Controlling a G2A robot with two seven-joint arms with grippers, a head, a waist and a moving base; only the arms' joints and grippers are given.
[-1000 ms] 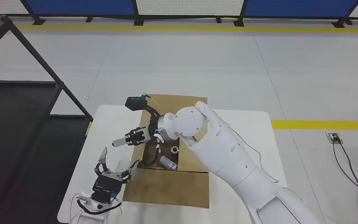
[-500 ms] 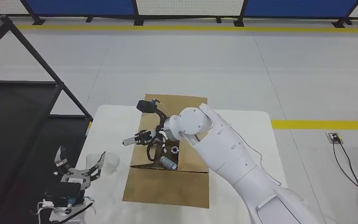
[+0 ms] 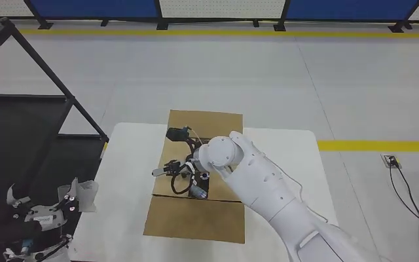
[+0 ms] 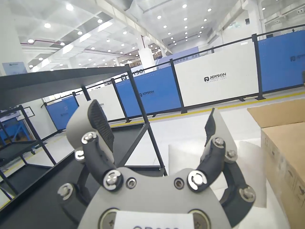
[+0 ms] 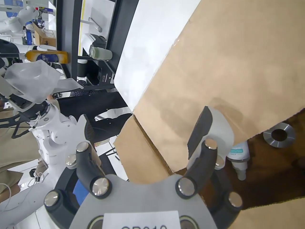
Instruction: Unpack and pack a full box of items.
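An open cardboard box [image 3: 196, 216] sits on the white table [image 3: 124, 223]. Inside it lie a small bottle [image 3: 196, 191] [image 5: 238, 158] and a metal ring [image 3: 205, 175] [image 5: 278, 134]. My right gripper [image 3: 163, 171] [image 5: 145, 129] hangs open over the box's left flap. Off the table's left edge, my left gripper [image 3: 42, 200] [image 4: 153, 108] is spread wide with nothing between its pads. A crumpled clear bag [image 3: 82, 193] [image 5: 31, 82] sits against one of its fingertips; whether it is caught there I cannot tell.
A black metal rack [image 3: 39, 131] [image 4: 71, 77] stands close on the left, beside my left gripper. The box's flaps [image 3: 206, 121] [image 5: 226, 60] lie folded outward. Bare table top shows left and right of the box. Blue and white barriers [image 4: 214, 84] line the far side.
My left gripper pulled back from the table to beyond its left edge, the clear bag moving along with it. My right gripper shifted slightly right, deeper over the box.
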